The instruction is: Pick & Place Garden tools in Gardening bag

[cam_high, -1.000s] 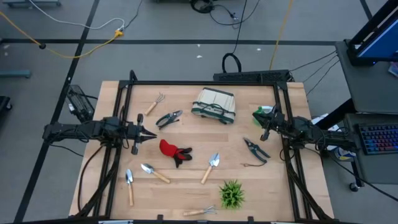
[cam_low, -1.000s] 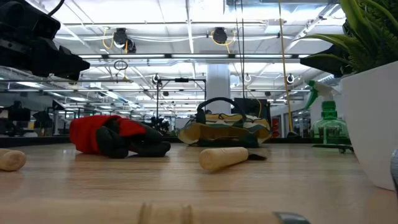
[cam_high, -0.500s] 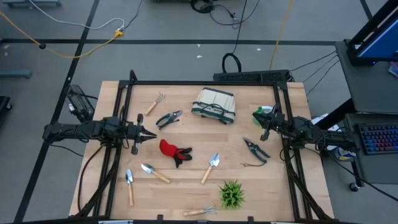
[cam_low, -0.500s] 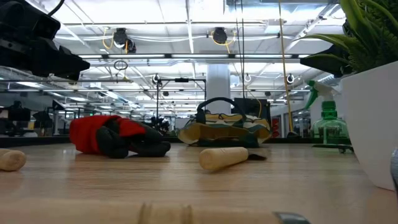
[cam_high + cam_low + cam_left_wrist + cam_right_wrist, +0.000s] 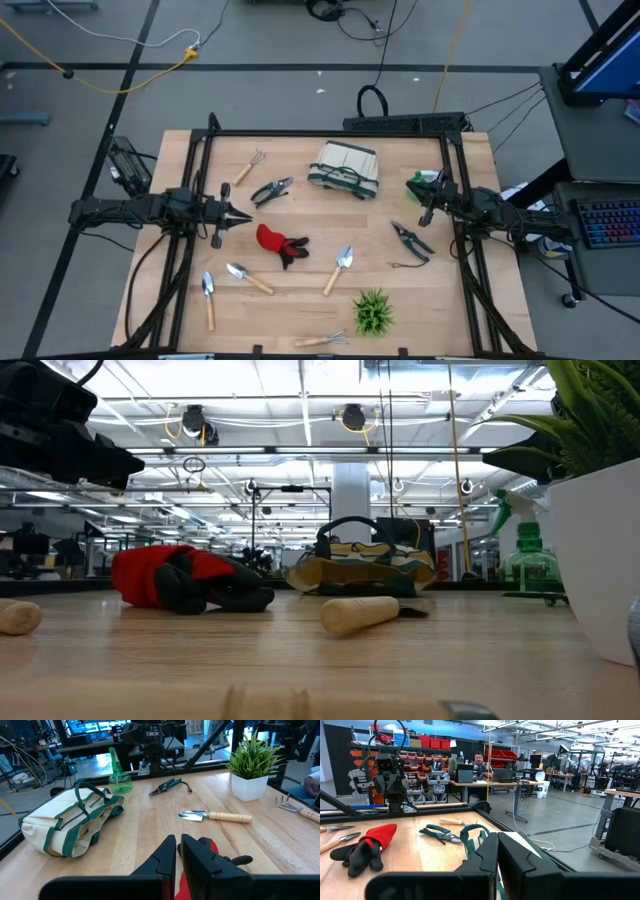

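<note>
**Nothing picked yet: both arms parked, all tools on the table**

Your left gripper [image 5: 243, 214] sits at the left table edge, fingers pressed together on nothing. In its wrist view the fingers [image 5: 165, 857] point straight over the red-and-black glove [image 5: 280, 244]. Your right gripper [image 5: 425, 205] is at the right edge, also clenched and empty, and faces the gardening bag [image 5: 346, 168] at the far-centre of the table.

Where the task items lie:
- little rake [image 5: 249, 166] and dark-handled shears [image 5: 272, 189], far left, near the bag
- second pair of shears [image 5: 411, 239], just in front of the right gripper
- trowels [image 5: 338, 268], [image 5: 247, 277], [image 5: 208, 297], near-centre and near-left
- second rake [image 5: 322, 340] at the near edge, beside the potted plant [image 5: 373, 312]

Risks from here, as I judge them:
- The bag lies slumped on its side, with the mouth partly collapsed and the loop handles [image 5: 84, 795] flopped across it. A tool dropped in could catch a strap or push the bag along rather than go in.
- Both grippers must open before they descend. Closed tips would just shove the glove.
- The glove is soft, so a shallow pinch may slip off.
- The green spray bottle [image 5: 421, 184] is close to the right gripper, and a swing toward the bag could knock it over.
- The shears by the right arm have a trailing cord loop that could snag.
- Both arms heading for the bag at once would cross paths.
</note>
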